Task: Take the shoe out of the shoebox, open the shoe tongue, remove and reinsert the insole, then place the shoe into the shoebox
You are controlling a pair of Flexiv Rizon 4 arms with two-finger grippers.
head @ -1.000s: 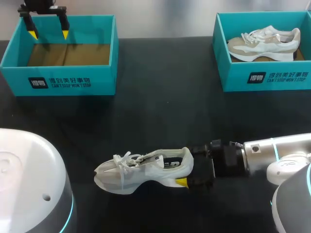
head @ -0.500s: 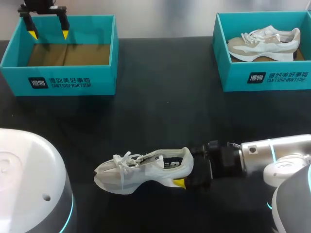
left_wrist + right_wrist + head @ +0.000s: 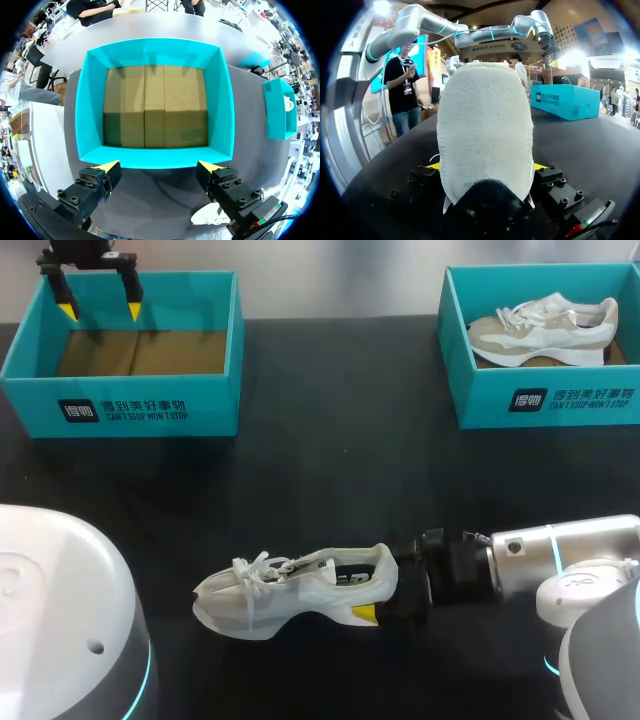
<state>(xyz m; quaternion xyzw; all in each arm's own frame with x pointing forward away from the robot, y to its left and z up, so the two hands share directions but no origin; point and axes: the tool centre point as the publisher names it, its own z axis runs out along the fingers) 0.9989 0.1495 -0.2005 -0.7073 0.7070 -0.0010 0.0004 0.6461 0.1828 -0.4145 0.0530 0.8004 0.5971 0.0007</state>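
While the white shoe (image 3: 300, 595) is standing on its sole at the near middle of the black table (image 3: 340, 460), toe pointing left, the right gripper (image 3: 380, 585) is sitting at its heel. Its jaws are standing wide apart, one on each side of the heel, clamping the shoe (image 3: 485, 130); the right gripper (image 3: 485, 167) is showing a yellow tip at either edge. The left gripper (image 3: 98, 310) is hovering over the near part of the left box (image 3: 140, 405), jaws spread wide and holding nothing. From the wrist, the left gripper (image 3: 159, 167) is looking into the left box (image 3: 82, 115), whose brown floor is bare. At the far right, another box (image 3: 545, 400) is holding a second shoe (image 3: 545, 328).
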